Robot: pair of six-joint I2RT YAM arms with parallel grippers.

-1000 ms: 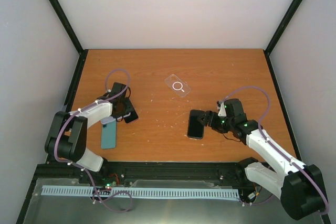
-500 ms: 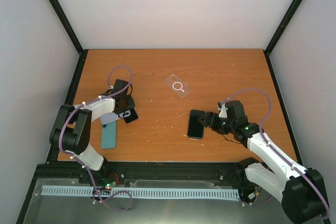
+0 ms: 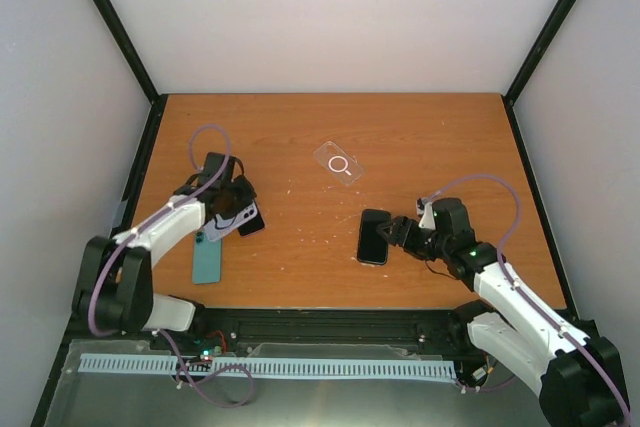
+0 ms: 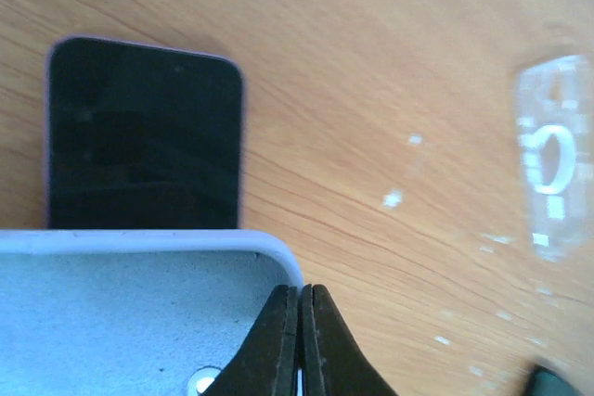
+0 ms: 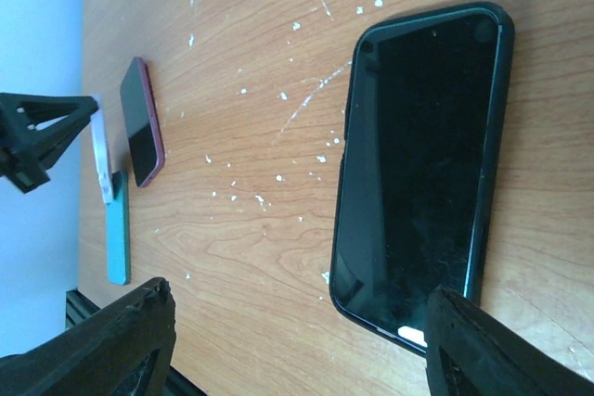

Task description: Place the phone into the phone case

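Observation:
My left gripper (image 3: 234,209) is shut on the rim of a lavender phone case (image 4: 130,322) and holds it tilted above the table; the fingers (image 4: 299,308) pinch its corner. A black phone with a purple edge (image 4: 144,132) lies just beyond the case, and also shows in the top view (image 3: 252,221). My right gripper (image 3: 402,233) is open wide and empty, with its fingers (image 5: 121,345) on either side of the near end of a black phone in a dark case (image 5: 422,155), not touching it.
A teal phone (image 3: 206,257) lies at the near left. A clear case with a white ring (image 3: 339,164) lies at mid table and also shows in the left wrist view (image 4: 554,155). White flecks dot the wooden tabletop (image 3: 300,137).
My left arm has swung its elbow out to the left and the lavender case now sits raised and tilted by the purple-edged phone. My right gripper has barely moved.

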